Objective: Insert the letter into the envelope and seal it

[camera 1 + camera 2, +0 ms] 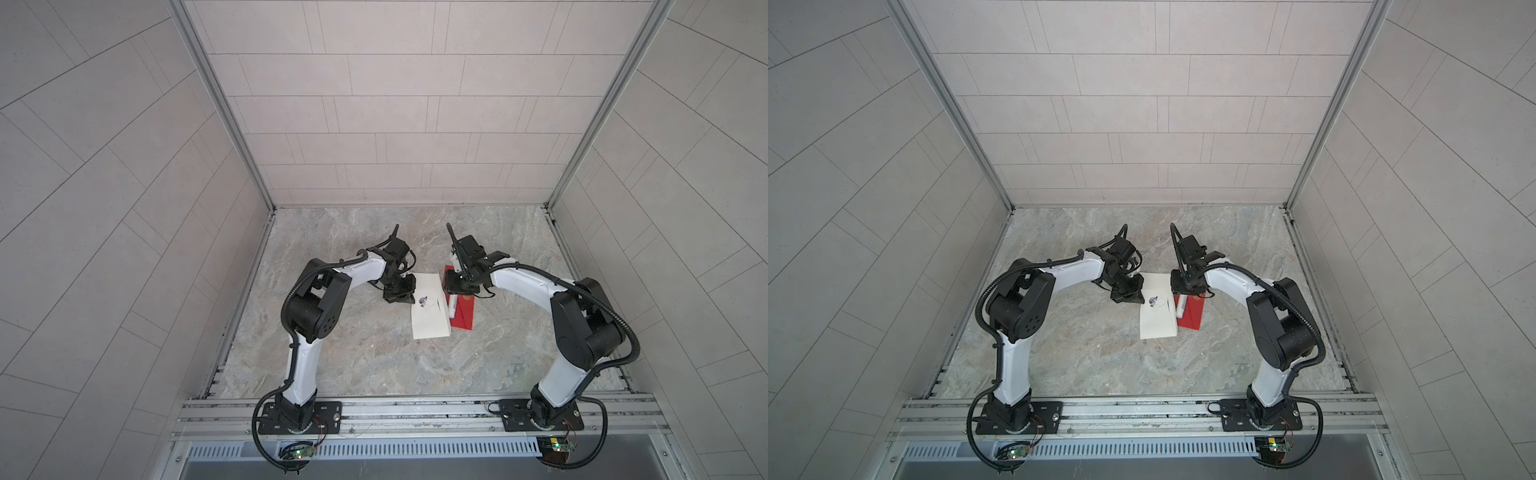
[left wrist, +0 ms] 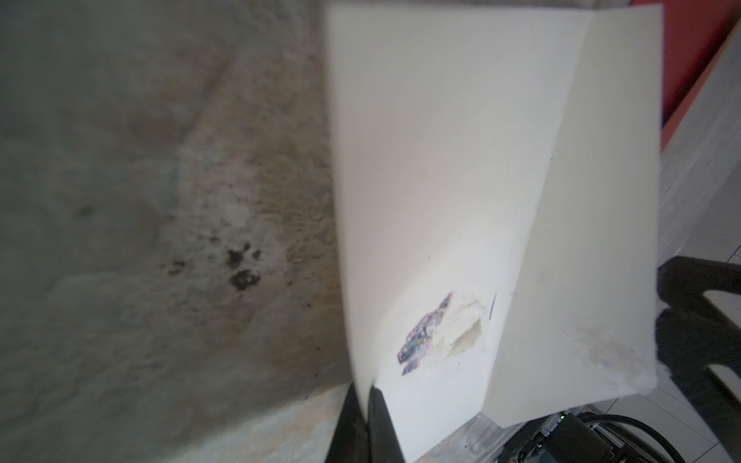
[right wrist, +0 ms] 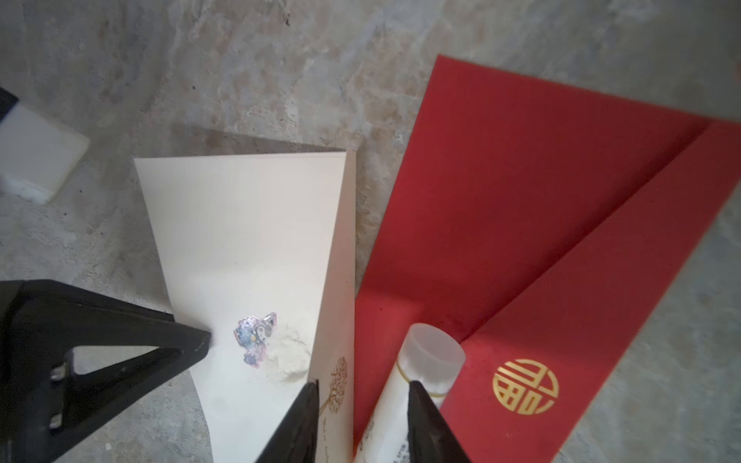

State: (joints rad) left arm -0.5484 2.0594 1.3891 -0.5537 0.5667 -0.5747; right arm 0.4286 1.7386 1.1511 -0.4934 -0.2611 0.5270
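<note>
A white envelope [image 1: 430,316] [image 1: 1156,320] with a torn sticker patch lies mid-table. My left gripper [image 2: 367,391] [image 1: 409,297] is shut on its left edge [image 2: 433,180]. The cream flap [image 2: 581,200] stands raised. A cream strip [image 3: 341,280] with a gold tree print and writing shows there; I cannot tell whether it is the flap or the letter. A red folded sheet [image 3: 521,200] [image 1: 463,316] with a gold emblem lies beside the envelope. A white glue stick [image 3: 429,360] [image 1: 451,305] rests on the red sheet. My right gripper [image 3: 363,395] straddles the stick, jaws apart, with a gap on one side.
Everything lies on a grey marble tabletop [image 1: 374,361] enclosed by tiled walls on three sides. An aluminium rail [image 1: 415,411] carrying both arm bases runs along the front edge. A dark stain [image 2: 240,272] marks the tabletop left of the envelope.
</note>
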